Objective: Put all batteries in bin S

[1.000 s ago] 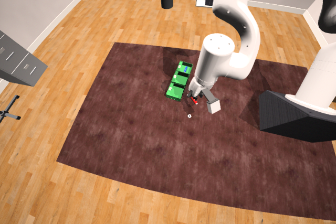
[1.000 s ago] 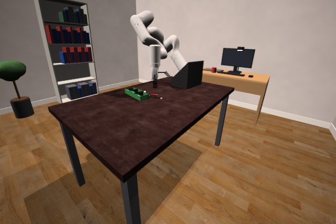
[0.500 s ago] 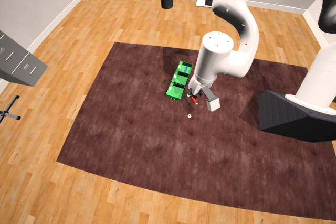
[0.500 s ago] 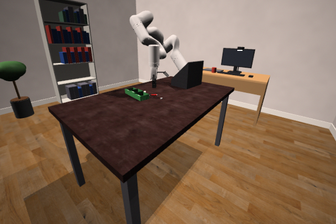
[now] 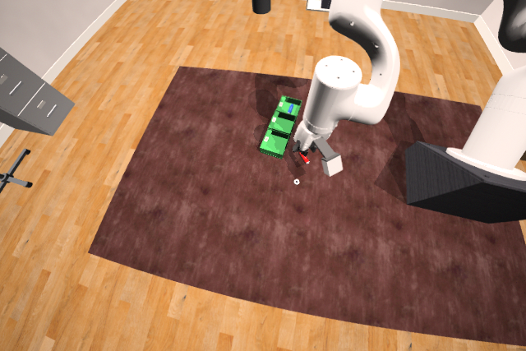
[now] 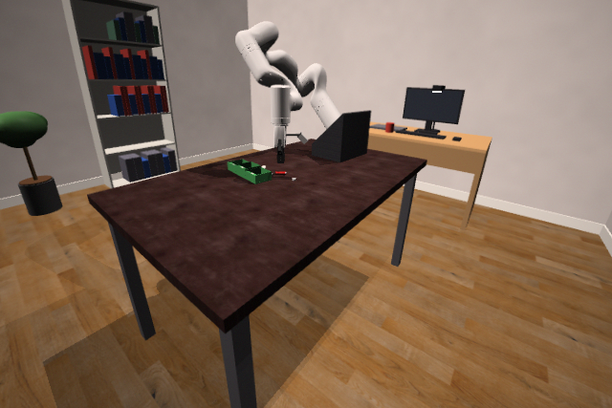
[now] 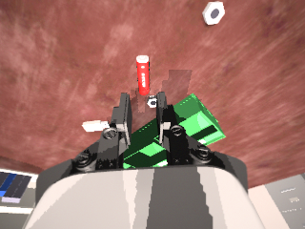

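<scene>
A red battery (image 5: 304, 157) lies on the dark table just right of the near end of the green three-compartment bin (image 5: 280, 126). It shows in the wrist view (image 7: 143, 73) straight ahead of my fingers, and in the exterior view (image 6: 279, 173). A blue battery (image 5: 291, 107) lies in the bin's far compartment. My gripper (image 7: 143, 103) hangs above the table beside the bin, a little short of the red battery. Its fingers stand a narrow gap apart with nothing between them. I cannot read the bin marks.
A white nut (image 7: 152, 101) lies by the fingertips, another nut (image 7: 213, 11) (image 5: 297, 182) farther out. A small white piece (image 7: 92, 125) lies on the left. A black wedge-shaped box (image 5: 445, 181) stands at the arm's base.
</scene>
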Robot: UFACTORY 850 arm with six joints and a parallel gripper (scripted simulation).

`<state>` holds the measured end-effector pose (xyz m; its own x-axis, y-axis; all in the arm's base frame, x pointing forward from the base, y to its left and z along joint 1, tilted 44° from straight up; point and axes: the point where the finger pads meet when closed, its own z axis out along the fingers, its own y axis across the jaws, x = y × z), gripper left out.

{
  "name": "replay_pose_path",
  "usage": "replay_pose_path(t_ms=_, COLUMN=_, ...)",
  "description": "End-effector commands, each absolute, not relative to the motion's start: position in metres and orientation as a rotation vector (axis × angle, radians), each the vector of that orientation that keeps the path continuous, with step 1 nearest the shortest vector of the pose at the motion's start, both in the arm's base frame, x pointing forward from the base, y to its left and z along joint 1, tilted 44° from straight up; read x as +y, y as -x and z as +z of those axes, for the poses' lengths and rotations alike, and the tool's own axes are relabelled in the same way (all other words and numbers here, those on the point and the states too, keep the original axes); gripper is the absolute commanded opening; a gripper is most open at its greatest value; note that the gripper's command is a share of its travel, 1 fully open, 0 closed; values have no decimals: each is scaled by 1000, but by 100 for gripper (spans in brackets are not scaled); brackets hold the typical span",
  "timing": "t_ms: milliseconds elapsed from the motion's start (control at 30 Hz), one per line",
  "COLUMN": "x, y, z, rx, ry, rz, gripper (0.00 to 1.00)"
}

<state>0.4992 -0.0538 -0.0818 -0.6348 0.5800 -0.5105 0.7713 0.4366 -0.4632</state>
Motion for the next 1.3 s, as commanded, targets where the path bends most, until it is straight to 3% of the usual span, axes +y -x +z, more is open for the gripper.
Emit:
replay_pose_path(t_ms=0, x=-65, y=-499, z=-94, rx=2416, ry=-1167, rz=-993, gripper=28)
replay_pose_path(t_ms=1267, x=-94, y=-498, z=-125, rx=2416, ry=-1167, rz=-993, gripper=28)
